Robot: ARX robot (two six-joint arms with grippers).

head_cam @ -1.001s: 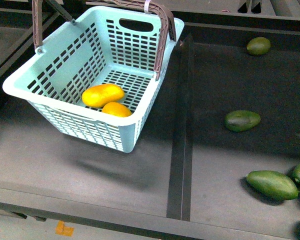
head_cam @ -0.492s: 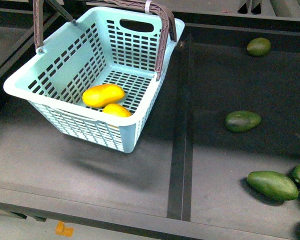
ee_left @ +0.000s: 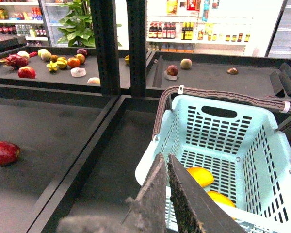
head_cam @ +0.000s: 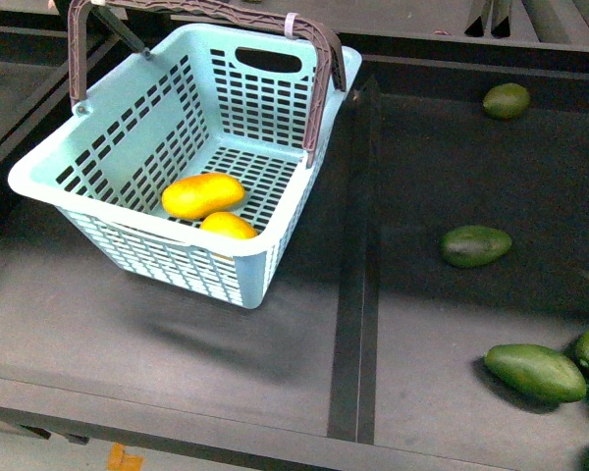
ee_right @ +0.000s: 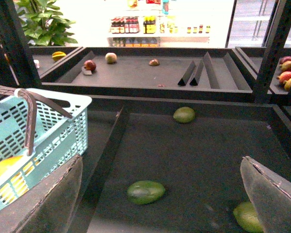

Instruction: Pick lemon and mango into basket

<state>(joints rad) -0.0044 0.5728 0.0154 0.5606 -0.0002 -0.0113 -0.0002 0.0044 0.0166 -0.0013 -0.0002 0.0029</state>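
The light turquoise basket [head_cam: 39, 182] stands tilted on the dark shelf with its brown handle [head_cam: 319, 88] raised. The longer yellow-orange mango [head_cam: 203, 194] lies on its slotted floor. The rounder lemon [head_cam: 228, 226] lies beside it, partly behind the near rim. Neither gripper shows in the front view. In the left wrist view my left gripper [ee_left: 164, 158] is shut on nothing just outside the basket's [ee_left: 262, 145] rim, with the mango [ee_left: 200, 175] and lemon [ee_left: 222, 198] beyond it. My right gripper [ee_right: 161, 160] stands open over the neighbouring shelf section, the basket [ee_right: 63, 131] off to one side.
A raised black divider [head_cam: 356, 245] separates the basket's section from the one holding dark green oval fruits [head_cam: 474, 245] [head_cam: 506, 100] [head_cam: 535, 371]. A dark red mango [ee_left: 2, 152] lies on another section. Black uprights [ee_left: 136, 48] stand behind the basket.
The whole front view has slid slightly downward in the frame, showing more of the handle. Basket, mango and lemon keep their places relative to each other.
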